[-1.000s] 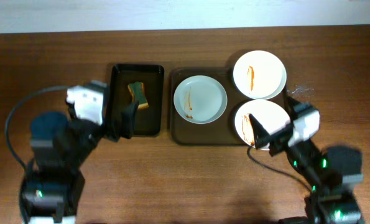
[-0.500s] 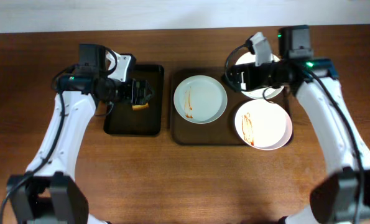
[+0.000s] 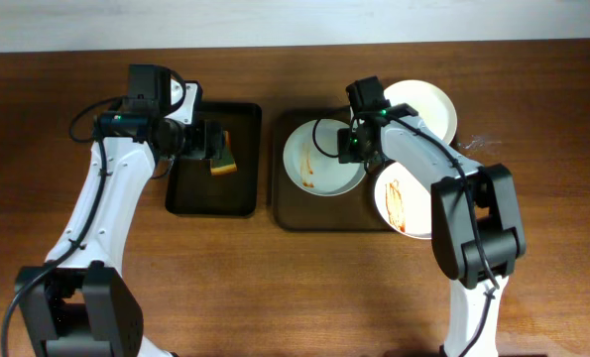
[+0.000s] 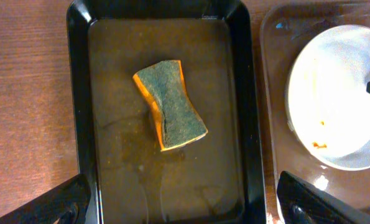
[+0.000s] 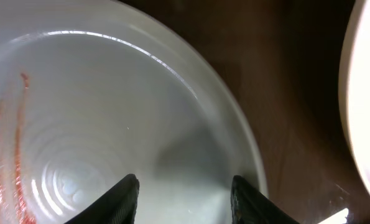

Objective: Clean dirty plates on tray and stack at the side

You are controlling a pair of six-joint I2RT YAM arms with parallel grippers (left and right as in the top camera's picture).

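Three plates sit on the brown tray [image 3: 285,216], each with red streaks: left plate [image 3: 314,164], far-right plate [image 3: 428,111], near-right plate [image 3: 418,203]. None is wiped and none is stacked at the side, so by my reading the whole job remains. Yellow-green sponge [image 4: 170,106] lies untouched in shallow water in the black tray [image 4: 79,124]. Left end effector [image 4: 185,208] hangs above it, fingers spread wide, holding nothing. Right end effector [image 5: 183,200] is parted over the left plate's inner wall near the rim, gripping nothing; contact unclear. Plates crowd close together, leaving little finger room. Desk [image 3: 275,297] beside the trays could take the stack.
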